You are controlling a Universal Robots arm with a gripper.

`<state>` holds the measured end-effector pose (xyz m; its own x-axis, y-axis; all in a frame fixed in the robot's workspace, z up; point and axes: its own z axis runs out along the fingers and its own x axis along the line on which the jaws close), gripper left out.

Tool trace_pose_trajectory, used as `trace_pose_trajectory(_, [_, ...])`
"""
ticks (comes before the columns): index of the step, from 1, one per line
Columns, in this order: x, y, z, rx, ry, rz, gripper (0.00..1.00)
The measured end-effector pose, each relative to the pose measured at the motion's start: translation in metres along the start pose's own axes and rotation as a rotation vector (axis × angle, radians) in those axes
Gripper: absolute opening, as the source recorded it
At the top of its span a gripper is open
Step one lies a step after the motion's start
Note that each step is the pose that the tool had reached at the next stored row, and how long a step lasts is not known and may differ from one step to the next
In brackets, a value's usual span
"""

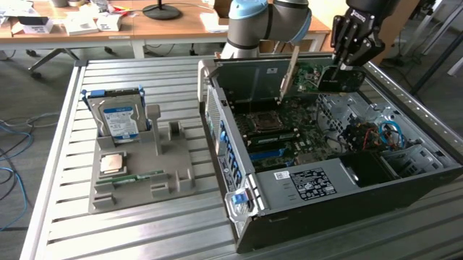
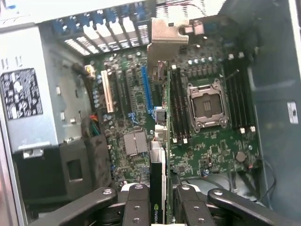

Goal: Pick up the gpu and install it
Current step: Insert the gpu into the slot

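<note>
My gripper (image 1: 346,64) hangs over the back of the open computer case (image 1: 239,162), shut on the gpu (image 1: 318,78). The card is held on edge above the green motherboard (image 1: 296,130), with its silver bracket (image 1: 289,70) pointing down toward the case's rear wall. In the wrist view the gpu (image 2: 158,155) runs edge-on between my two black fingers (image 2: 136,207), its bracket (image 2: 167,37) near the rear slot openings. It hovers over the board between the blue expansion slot (image 2: 146,92) and the memory slots, and I cannot tell whether it touches a slot.
A grey fixture tray (image 1: 173,179) at the exterior view's left holds a silver hard drive with a blue label (image 1: 119,116), a processor (image 1: 112,162) and a green memory stick (image 1: 137,177). Inside the case are the empty processor socket (image 2: 207,106), cables (image 1: 383,135) and the power supply (image 1: 304,184).
</note>
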<state>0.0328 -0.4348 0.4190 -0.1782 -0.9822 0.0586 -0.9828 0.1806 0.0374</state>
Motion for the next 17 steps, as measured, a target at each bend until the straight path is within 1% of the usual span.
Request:
trace_pose_trajectory(14, [0.0000, -0.0001, 0.0011, 0.0160, 0.0160, -0.251, 0.26])
trace_pose_trajectory(17, [-0.0001, -0.0001, 0.0012, 0.0166, 0.0166, -0.261, 0.26])
